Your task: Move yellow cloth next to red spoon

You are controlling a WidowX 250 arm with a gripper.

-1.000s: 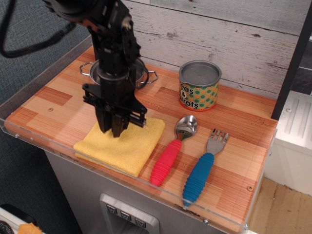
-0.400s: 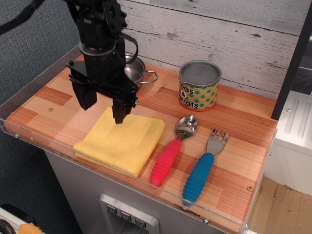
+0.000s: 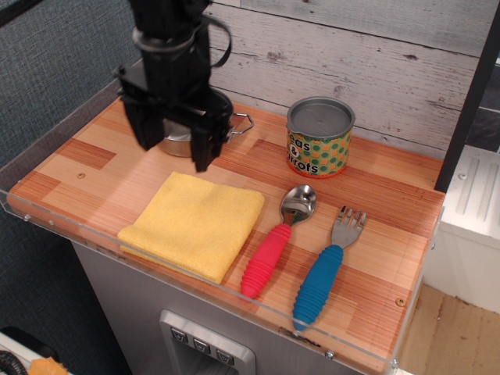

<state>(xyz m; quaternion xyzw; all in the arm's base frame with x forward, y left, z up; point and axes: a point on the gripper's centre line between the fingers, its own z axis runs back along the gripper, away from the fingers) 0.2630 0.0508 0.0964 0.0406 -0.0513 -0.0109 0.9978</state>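
On the wooden bench (image 3: pixel 94 168), the yellow cloth (image 3: pixel 195 223) lies flat just left of the red spoon (image 3: pixel 275 242), below the raised, wide-open, empty fingers (image 3: pixel 201 148).

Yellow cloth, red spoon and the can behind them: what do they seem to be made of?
Yellow cloth: soft matte fabric, folded, with a fuzzy surface and limp edges.
Red spoon: shiny bowl that reflects light, likely metal; ribbed matte handle, probably plastic or rubber.
Can: dull grey lid and rim, probably metal, wrapped in a printed dotted label, maybe paper.
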